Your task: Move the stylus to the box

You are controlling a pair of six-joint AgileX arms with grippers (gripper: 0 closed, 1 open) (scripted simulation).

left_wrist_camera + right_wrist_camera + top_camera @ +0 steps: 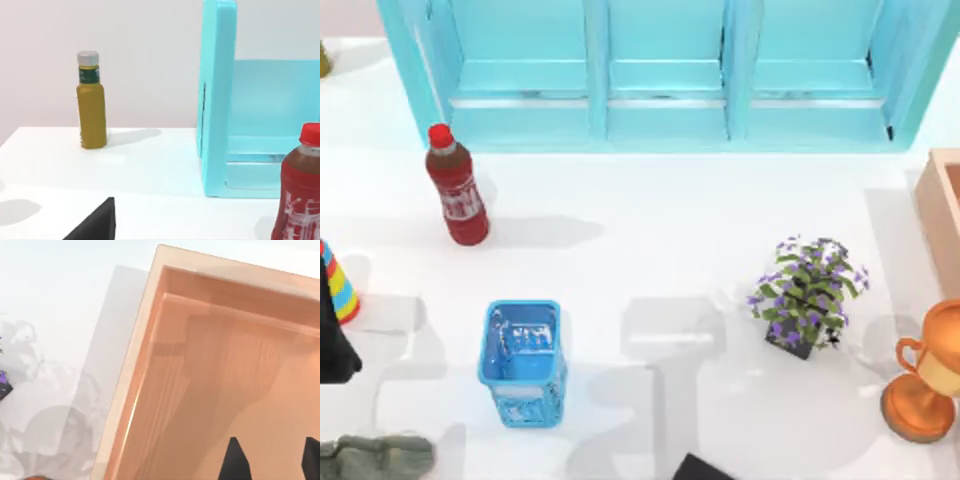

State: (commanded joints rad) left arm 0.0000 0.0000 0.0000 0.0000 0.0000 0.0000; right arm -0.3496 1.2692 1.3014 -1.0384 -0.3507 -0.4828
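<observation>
The stylus is out of view. The box (942, 212), light tan with thick walls, sits at the table's right edge, cut off by the frame. In the right wrist view its pinkish-brown inside (235, 385) lies directly below my right gripper (270, 460). That gripper is open, its two black fingertips (232, 460) spread apart with nothing between them. A black part of my left arm (335, 345) shows at the table's left edge, and a dark piece of my left gripper (95, 225) shows in the left wrist view.
A red bottle (457, 188) stands at back left, a blue mesh basket (525, 362) in front of it. A cyan shelf (665, 70) spans the back. A purple-flowered plant (807, 295) and a bronze trophy (927, 375) stand near the box. A yellow bottle (91, 102) stands far left.
</observation>
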